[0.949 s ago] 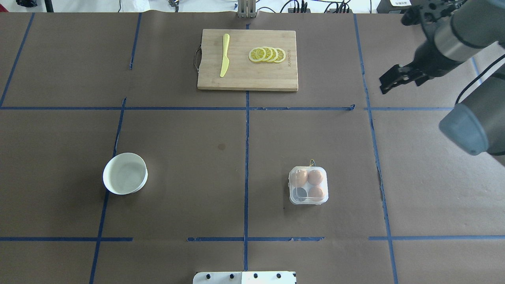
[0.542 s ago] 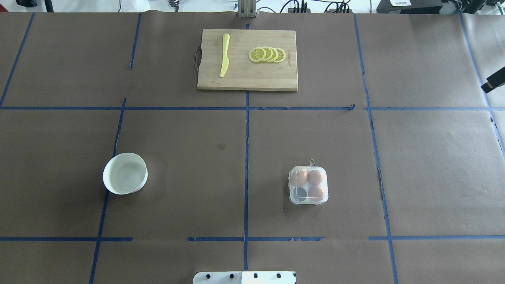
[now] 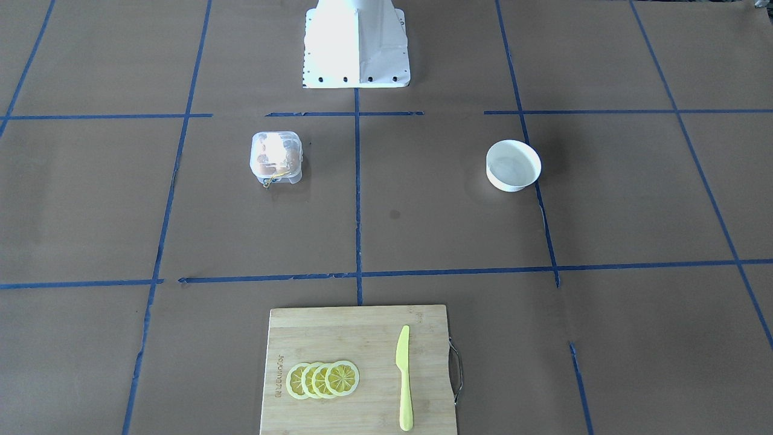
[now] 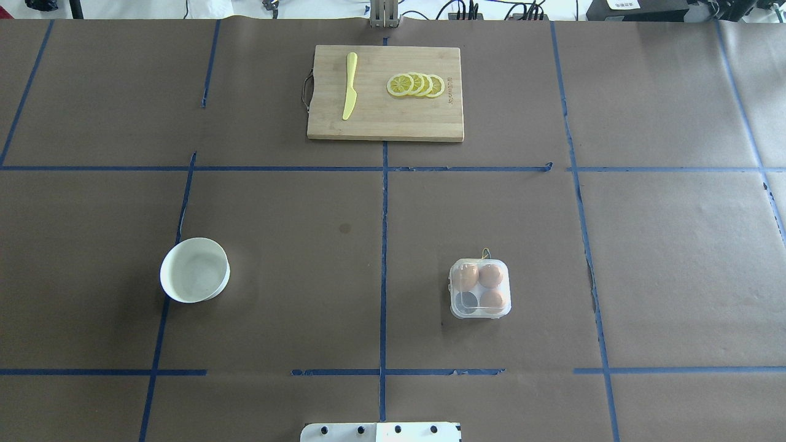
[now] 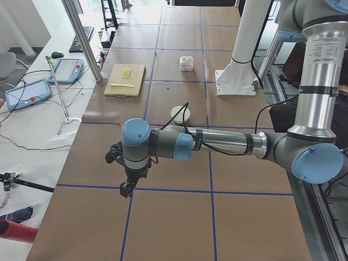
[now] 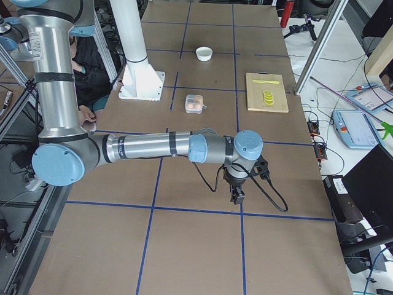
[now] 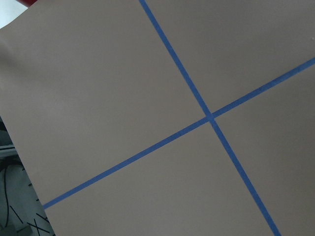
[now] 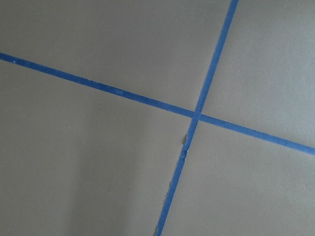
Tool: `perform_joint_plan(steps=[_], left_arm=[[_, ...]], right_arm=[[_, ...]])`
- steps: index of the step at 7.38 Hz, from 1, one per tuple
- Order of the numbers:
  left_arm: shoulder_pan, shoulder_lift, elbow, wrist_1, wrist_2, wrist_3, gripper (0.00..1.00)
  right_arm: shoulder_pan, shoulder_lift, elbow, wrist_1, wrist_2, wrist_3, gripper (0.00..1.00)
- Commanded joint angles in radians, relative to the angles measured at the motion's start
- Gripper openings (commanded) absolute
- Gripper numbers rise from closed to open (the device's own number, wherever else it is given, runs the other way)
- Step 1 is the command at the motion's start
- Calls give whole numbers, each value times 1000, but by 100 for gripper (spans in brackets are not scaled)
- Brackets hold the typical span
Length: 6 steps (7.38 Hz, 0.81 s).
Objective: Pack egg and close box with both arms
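The clear box (image 4: 480,288) stands right of the table's centre line with its lid down. Three orange-brown eggs show through it: two in the far cells (image 4: 469,276) (image 4: 490,275) and one in the near right cell (image 4: 492,299). The near left cell looks empty. The box also shows in the front-facing view (image 3: 276,158). My left gripper (image 5: 128,187) hangs over the table's left end, far from the box; I cannot tell whether it is open. My right gripper (image 6: 236,196) hangs over the right end; its state is also unclear. Both wrist views show brown paper and blue tape, and the left one also a red object and things beyond the table's edge.
An empty white bowl (image 4: 195,270) sits left of centre. A wooden cutting board (image 4: 385,123) at the far middle carries a yellow knife (image 4: 350,86) and lemon slices (image 4: 416,85). The robot's white base (image 3: 356,42) stands at the near edge.
The right arm has swung out of the overhead view past its right edge. The box, eggs and bowl have not moved.
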Motion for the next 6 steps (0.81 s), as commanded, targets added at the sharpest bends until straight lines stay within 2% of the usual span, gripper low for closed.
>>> perform_joint_plan(steps=[1,3,4,6], left_arm=[[-2,26,9,-10,-1,-12,100],[-2,46,-20,32,-10,-206,100],[2,64,-25,34,-44,-284,100],[13,82,-26,40,-84,-364,100]], right_arm=[[17,-6,-72,16,3,12,100],[33,-24,-71,16,16,30,100],[37,-25,-72,16,20,50,100],[47,-42,-71,16,26,50,100]])
